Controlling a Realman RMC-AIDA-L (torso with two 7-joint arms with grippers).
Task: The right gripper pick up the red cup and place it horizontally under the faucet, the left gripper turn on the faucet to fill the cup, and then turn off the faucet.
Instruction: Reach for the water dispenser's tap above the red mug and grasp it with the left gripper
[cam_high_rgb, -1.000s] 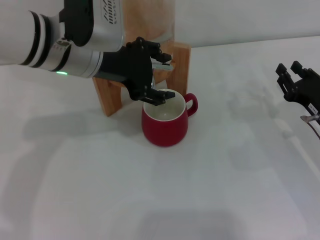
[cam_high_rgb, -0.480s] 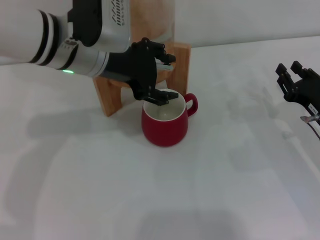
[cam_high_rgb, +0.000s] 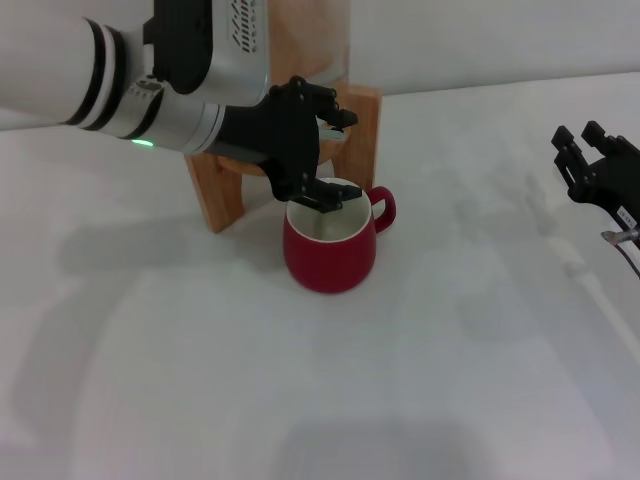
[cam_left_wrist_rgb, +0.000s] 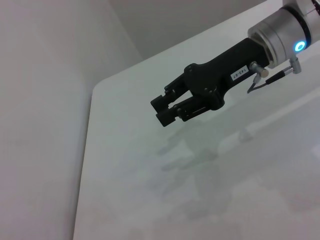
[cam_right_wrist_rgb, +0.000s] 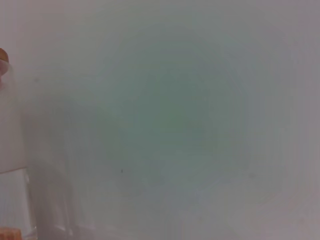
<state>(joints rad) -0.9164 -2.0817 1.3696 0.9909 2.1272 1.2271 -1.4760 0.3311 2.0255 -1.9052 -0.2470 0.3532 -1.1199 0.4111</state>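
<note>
**Spotter:** Where's the cup relative to the tap?

**Operator:** I see the red cup (cam_high_rgb: 330, 248) upright on the white table (cam_high_rgb: 300, 400), tucked against the wooden stand (cam_high_rgb: 215, 190), its handle pointing toward my right side. The faucet (cam_high_rgb: 333, 127) is just above the cup's mouth, mostly hidden behind my left gripper (cam_high_rgb: 318, 155).

**Spotter:** And the fingers?

**Operator:** They're curled around the tap area, upper ones at the lever's height, lower ones dipping over the cup's rim. I can't tell whether they actually pinch the lever. The lever seems to run out from the stand toward the cup, so I judge the coming move is a push along that line.

**Spotter:** Arm pose?

**Operator:** My left forearm reaches in slanting down from my left. My right gripper (cam_high_rgb: 597, 165) hangs well apart at my right edge, fingers spread, empty.
</note>
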